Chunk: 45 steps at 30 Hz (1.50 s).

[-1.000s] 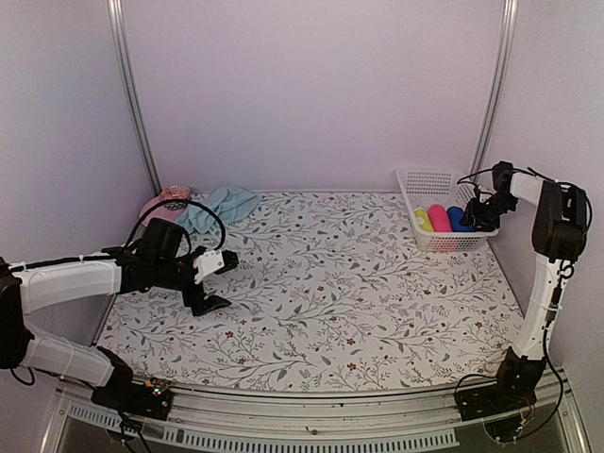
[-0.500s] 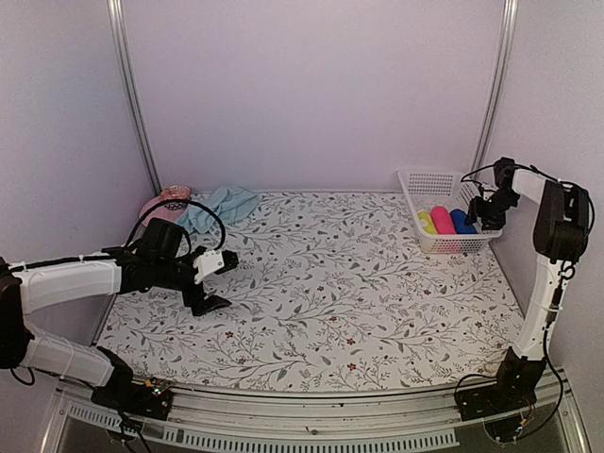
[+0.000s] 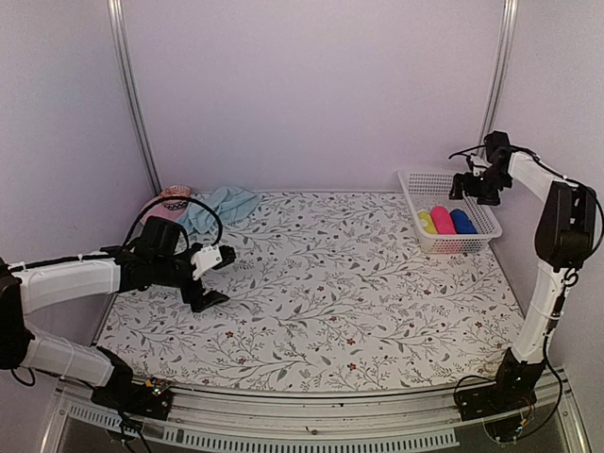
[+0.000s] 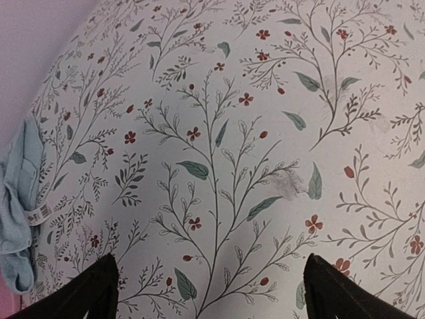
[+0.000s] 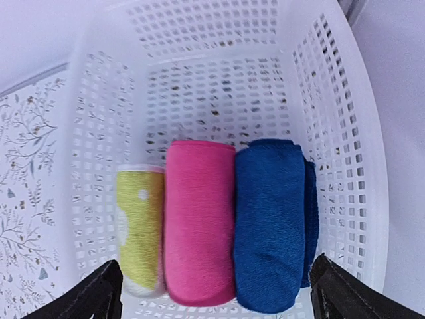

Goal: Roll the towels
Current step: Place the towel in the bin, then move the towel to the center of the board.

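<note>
Only partly in the left wrist view: the aqua towel [image 4: 16, 199].

No word, brand or number can be read anywhere. The only label is a small white tag [image 4: 41, 212] on the edge of the pale aqua towel [image 4: 16, 193]. It lies ahead of the left gripper [image 4: 211, 292], out past the finger on the left of the wrist view. The tag carries dark printed marks, like bars, too small to make out.
</note>
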Available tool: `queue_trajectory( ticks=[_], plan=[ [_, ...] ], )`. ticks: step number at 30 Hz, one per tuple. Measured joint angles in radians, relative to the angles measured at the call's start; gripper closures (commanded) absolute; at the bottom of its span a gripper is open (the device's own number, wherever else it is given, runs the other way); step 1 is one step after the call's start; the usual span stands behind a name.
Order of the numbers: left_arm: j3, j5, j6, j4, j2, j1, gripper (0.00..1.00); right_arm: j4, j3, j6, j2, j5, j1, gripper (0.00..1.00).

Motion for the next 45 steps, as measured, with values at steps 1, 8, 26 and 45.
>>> queue_trajectory(
  ticks=[1, 8, 26, 45],
  plan=[
    [0.002, -0.003, -0.004, -0.002, -0.001, 0.006, 0.03, 0.003, -0.003, -0.002, -0.023, 0.000, 0.014, 0.01],
    [0.093, -0.024, -0.053, 0.003, -0.002, 0.102, 0.03, 0.140, -0.208, 0.005, -0.381, 0.059, 0.225, 0.01],
    [0.519, -0.182, -0.197, 0.015, 0.430, 0.364, 0.03, 0.510, -0.840, 0.139, -0.811, 0.102, 0.531, 0.01],
    [0.441, -0.278, 0.303, 0.242, 0.604, 0.331, 0.10, 0.661, -0.938, 0.120, -0.780, -0.020, 0.542, 0.01]
  ],
)
